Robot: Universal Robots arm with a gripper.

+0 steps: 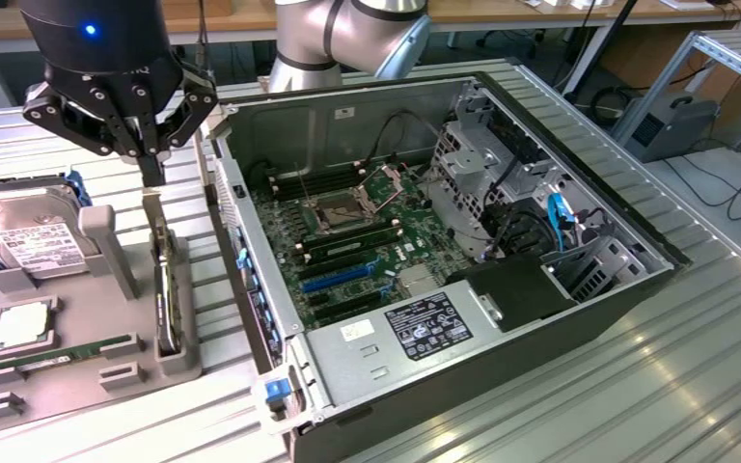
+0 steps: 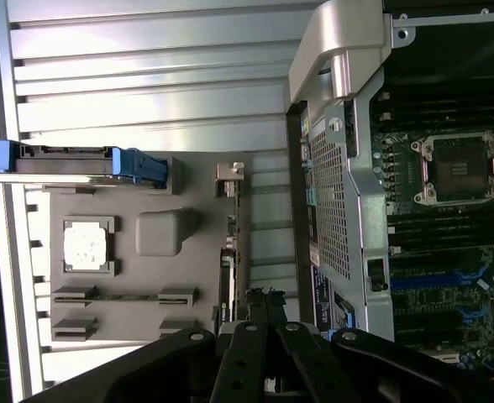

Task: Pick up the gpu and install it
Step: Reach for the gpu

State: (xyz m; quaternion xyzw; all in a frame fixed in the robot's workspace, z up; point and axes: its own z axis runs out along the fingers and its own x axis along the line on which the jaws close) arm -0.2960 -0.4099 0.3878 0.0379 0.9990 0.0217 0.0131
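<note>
The gpu (image 1: 163,294) stands on edge in a slot of the grey holder tray (image 1: 81,386), a slim black card with its pale bracket end pointing up toward the arm. My gripper (image 1: 151,176) hangs just above that bracket end, fingers pressed together and nothing between them. In the wrist view the gpu (image 2: 228,243) appears edge-on as a thin strip on the holder tray (image 2: 146,273), and the shut gripper (image 2: 260,295) sits close beside its near end. I cannot tell whether the tips touch the card.
On the same tray stand a silver hard drive (image 1: 34,241), a square processor chip (image 1: 23,326) and a green memory stick (image 1: 55,354). The open computer case (image 1: 384,357) lies on the exterior view's right, its motherboard (image 1: 344,246) and blue slot (image 1: 335,280) exposed.
</note>
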